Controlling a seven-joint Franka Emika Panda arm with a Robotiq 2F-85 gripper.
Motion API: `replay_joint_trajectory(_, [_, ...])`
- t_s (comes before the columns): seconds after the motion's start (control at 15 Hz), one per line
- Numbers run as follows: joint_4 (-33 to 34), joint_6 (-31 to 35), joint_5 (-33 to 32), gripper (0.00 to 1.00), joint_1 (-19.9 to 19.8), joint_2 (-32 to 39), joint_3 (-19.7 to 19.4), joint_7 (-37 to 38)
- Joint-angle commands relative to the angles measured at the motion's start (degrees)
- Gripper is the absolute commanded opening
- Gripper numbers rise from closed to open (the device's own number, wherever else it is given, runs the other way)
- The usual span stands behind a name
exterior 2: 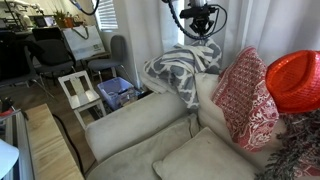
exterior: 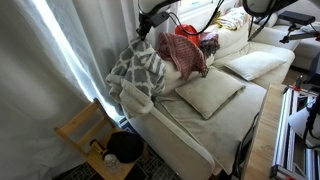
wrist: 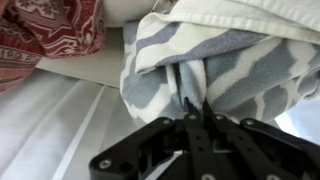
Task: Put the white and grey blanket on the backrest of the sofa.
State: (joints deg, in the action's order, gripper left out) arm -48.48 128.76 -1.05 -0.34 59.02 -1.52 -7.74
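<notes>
The white and grey patterned blanket [exterior: 140, 66] is bunched over the end of the sofa backrest [exterior: 228, 40] and hangs down over the armrest. It shows in both exterior views [exterior 2: 182, 68]. My gripper [exterior 2: 198, 28] holds the blanket's top, seen also from the other side [exterior: 150, 22]. In the wrist view the jaws [wrist: 195, 102] are closed together on a fold of the blanket [wrist: 170, 60], whose creases run into the fingertips.
A red patterned cloth is draped over the backrest next to the blanket, with a red hat [exterior 2: 296, 80] beyond. Beige cushions [exterior: 210, 92] lie on the seat. A small wooden chair [exterior: 88, 130] and a curtain [exterior: 50, 60] stand by the armrest.
</notes>
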Motion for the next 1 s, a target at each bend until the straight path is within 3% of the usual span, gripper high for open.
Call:
replay_joint_trajectory(0.0, [-5.4,0.0,-0.9,0.02,-2.2,-8.4,0.4,-2.6])
replay_joint_trajectory(0.13, [-7.5,0.3,-0.4,0.02,-3.2,-12.0,1.1,-4.4])
replay_joint_trajectory(0.6, [-15.3,2.1,-1.1,0.02,-4.5,-23.8,-2.5,-3.6])
replay_joint_trajectory(0.8, [-19.8,5.9,-2.6,0.02,-4.9,-28.7,-5.7,-1.3])
replay_joint_trajectory(0.87, [-13.2,1.7,-0.6,0.06,-4.3,-22.5,-3.8,-2.6])
replay_joint_trajectory(0.93, [-14.7,2.6,-0.8,0.06,-4.5,-24.0,-4.6,-2.5])
